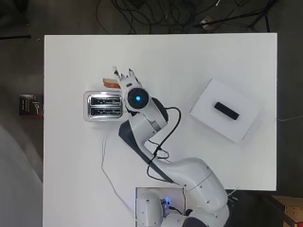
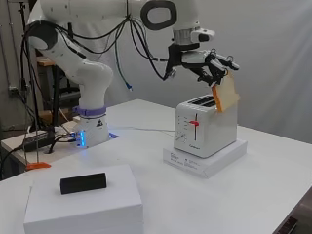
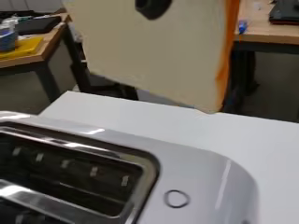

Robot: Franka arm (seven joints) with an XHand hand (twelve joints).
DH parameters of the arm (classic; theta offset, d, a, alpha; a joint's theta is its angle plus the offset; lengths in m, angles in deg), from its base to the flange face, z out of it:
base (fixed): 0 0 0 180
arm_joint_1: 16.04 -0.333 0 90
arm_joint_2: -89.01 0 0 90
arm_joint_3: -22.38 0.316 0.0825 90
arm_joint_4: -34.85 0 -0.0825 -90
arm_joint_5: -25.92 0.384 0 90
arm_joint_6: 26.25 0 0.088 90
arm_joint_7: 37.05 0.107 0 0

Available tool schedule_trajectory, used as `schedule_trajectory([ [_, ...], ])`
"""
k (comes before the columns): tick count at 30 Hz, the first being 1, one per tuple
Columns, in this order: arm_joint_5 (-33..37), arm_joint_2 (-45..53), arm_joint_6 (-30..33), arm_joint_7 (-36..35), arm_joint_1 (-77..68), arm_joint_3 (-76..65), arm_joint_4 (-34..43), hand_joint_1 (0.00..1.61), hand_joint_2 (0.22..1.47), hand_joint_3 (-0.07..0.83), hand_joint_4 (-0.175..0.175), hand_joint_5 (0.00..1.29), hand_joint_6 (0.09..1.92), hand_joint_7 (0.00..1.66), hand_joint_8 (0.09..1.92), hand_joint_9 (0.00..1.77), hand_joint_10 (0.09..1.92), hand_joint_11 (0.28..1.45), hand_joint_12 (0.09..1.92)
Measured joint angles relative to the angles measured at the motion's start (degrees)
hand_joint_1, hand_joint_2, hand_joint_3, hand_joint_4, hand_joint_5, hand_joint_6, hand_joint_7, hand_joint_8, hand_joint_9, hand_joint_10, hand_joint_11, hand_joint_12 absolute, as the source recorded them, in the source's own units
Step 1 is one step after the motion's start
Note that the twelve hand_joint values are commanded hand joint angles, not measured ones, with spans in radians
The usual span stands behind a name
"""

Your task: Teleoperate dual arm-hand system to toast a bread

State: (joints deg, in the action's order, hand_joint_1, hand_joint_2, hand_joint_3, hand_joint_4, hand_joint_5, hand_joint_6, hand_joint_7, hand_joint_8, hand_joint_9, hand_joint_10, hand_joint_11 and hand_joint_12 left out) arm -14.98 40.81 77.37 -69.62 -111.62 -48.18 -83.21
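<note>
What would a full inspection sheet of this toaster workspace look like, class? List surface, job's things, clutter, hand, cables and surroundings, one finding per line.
Surface: white table, mostly bare.
Job's things: toaster upright on a flat white base, both slots empty; bread slice held in the air beside the toaster's far end, not yet over a slot.
Clutter: white box with a black block lying on top, apart from the toaster.
Hand: hand above the toaster, fingers pinching the bread slice.
Cables: black cable looped along the arm; thin white cord across the table.
Surroundings: tangled cables on the floor beyond the table; desks in the wrist view.
</note>
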Motion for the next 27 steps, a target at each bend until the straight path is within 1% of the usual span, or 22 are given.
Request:
schedule_trajectory([
  [3,7.2,2.0,-2.0,-5.2,-1.3,-0.4,2.7,1.48,1.08,0.001,0.042,0.45,0.09,0.91,0.92,1.08,1.07,0.60,1.05],
  [4,8.2,2.9,-2.7,-6.0,-1.6,-0.5,3.7,1.40,1.10,0.002,-0.036,0.56,0.43,0.98,0.92,1.14,0.87,0.61,1.02],
  [5,8.4,4.6,-3.6,-5.9,-2.2,-0.8,5.2,1.33,1.12,0.000,-0.095,0.64,0.79,1.04,0.91,1.23,0.61,0.62,1.00],
  [6,7.9,5.8,-4.3,-5.2,-2.8,-1.0,6.0,1.28,1.14,0.001,-0.130,0.69,1.02,1.07,0.89,1.31,0.40,0.63,0.96],
  [7,7.0,6.9,-5.4,-4.2,-3.8,-1.3,7.0,1.26,1.15,0.000,-0.138,0.71,1.16,1.08,0.87,1.35,0.24,0.63,0.90],
  [8,6.5,7.4,-6.1,-3.6,-4.6,-1.6,7.9,1.24,1.16,0.001,-0.136,0.72,1.24,1.09,0.87,1.37,0.14,0.64,0.78],
  [9,6.5,7.7,-7.0,-3.7,-5.6,-1.9,8.9,1.23,1.16,-0.001,-0.135,0.73,1.27,1.09,0.87,1.38,0.09,0.65,0.65],
  [11,7.1,8.0,-8.4,-6.7,-7.3,-2.3,10.6,1.22,1.16,0.001,-0.133,0.73,1.29,1.09,0.87,1.39,0.09,0.68,0.47],
  [12,7.4,8.0,-9.0,-9.2,-8.0,-2.5,11.3,1.23,1.15,0.003,-0.148,0.74,1.27,1.10,0.86,1.41,0.09,0.71,0.40],
  [13,7.7,7.9,-9.5,-12.3,-8.6,-2.8,12.0,1.12,1.17,0.002,-0.034,0.76,1.26,1.16,0.68,1.44,0.09,0.73,0.37],
  [14,8.0,7.7,-9.9,-15.4,-9.1,-3.2,12.5,1.03,1.19,0.001,0.060,0.78,1.26,1.23,0.46,1.46,0.09,0.75,0.37],
  [15,8.2,7.4,-9.9,-17.9,-9.4,-3.7,12.8,0.98,1.20,0.001,0.117,0.79,1.25,1.29,0.28,1.46,0.09,0.75,0.38],
  [16,8.3,6.9,-9.8,-20.2,-9.6,-4.2,12.8,1.08,1.17,0.004,0.020,0.80,1.21,1.28,0.38,1.47,0.09,0.75,0.40],
  [17,8.4,6.4,-9.3,-21.6,-9.7,-4.6,12.7,1.15,1.14,0.002,-0.066,0.80,1.19,1.25,0.51,1.47,0.09,0.74,0.42],
  [18,8.5,6.1,-8.9,-22.2,-9.8,-5.0,12.5,1.20,1.13,0.000,-0.119,0.79,1.19,1.23,0.60,1.47,0.09,0.74,0.43],
  [19,8.7,6.0,-8.7,-22.2,-9.9,-5.4,12.4,1.23,1.13,-0.001,-0.148,0.78,1.19,1.22,0.65,1.47,0.09,0.73,0.43],
  [20,8.7,6.0,-8.7,-21.8,-9.9,-5.7,12.4,1.24,1.13,-0.001,-0.163,0.78,1.19,1.21,0.68,1.46,0.09,0.73,0.43],
  [22,8.6,6.2,-8.6,-20.3,-9.2,-5.4,11.9,1.25,1.14,0.000,-0.173,0.75,1.23,1.17,0.74,1.43,0.09,0.72,0.37],
  [25,8.7,6.9,-10.2,-19.9,-8.8,-5.1,12.2,1.24,1.14,-0.001,-0.175,0.74,1.25,1.15,0.78,1.41,0.09,0.72,0.32],
  [27,8.8,7.1,-10.8,-20.3,-10.0,-5.9,13.2,1.25,1.14,-0.002,-0.175,0.75,1.25,1.16,0.76,1.42,0.09,0.75,0.32],
])
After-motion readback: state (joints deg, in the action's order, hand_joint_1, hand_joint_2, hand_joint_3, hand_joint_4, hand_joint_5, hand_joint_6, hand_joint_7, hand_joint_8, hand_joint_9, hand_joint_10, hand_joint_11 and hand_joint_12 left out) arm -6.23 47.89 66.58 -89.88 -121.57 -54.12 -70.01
